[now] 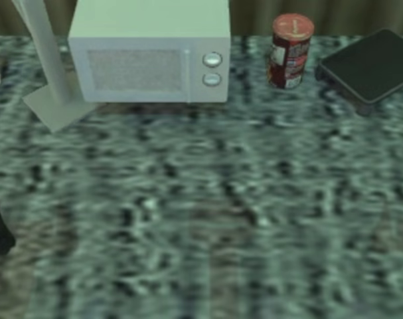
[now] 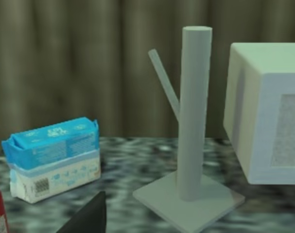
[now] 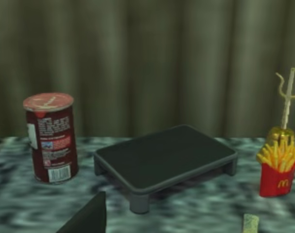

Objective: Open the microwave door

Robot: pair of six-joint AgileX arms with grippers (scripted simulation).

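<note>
**A:** Where's your target?

**B:** The microwave (image 1: 150, 50) sits at the back of the counter (image 1: 201, 219), left of centre, its door (image 1: 136, 69) flush with the front, so still closed. The door's long axis runs left to right; the knob panel (image 1: 213, 69) with two knobs is at its right end.

**A:** Which arm do you send?

**B:** Your left arm, I'd judge. It shows only as a dark shape at the top view's left edge, and its wrist camera faces the oven's corner. Your right arm is out of the top view, facing the red can (image 3: 51, 137) and dark slab (image 3: 165, 158).

**A:** And the claws?

**B:** You can't tell. Each wrist view shows just one dark fingertip.

**A:** Count?

**B:** One microwave, one door, one can, one slab, one stand (image 1: 47, 63).
</note>
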